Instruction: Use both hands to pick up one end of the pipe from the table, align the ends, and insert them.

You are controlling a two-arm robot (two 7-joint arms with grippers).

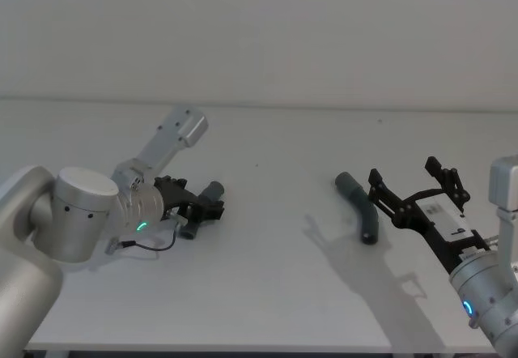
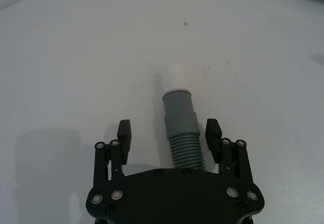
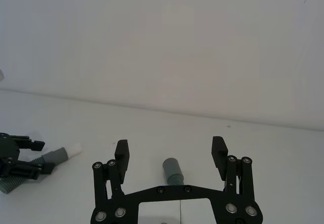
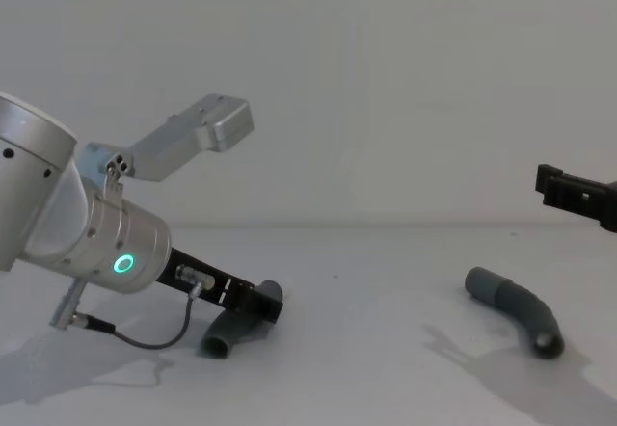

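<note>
I'm working in soft, even, bright light, and the white table (image 1: 267, 309) nearly melts into the wall (image 1: 259, 26). Shadows are pale with fuzzy edges. The right gripper (image 1: 407, 181) throws one across the table toward the robot's left (so the light seems to come from high on the right). The green ring light (image 4: 122, 264) on the left arm (image 4: 58, 204) glows plainly against all the white.

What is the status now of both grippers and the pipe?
Left gripper open, fingers astride ribbed bend of white-tipped piece. Right gripper open, raised over other piece, not touching. Both pieces on table, ends apart.
</note>
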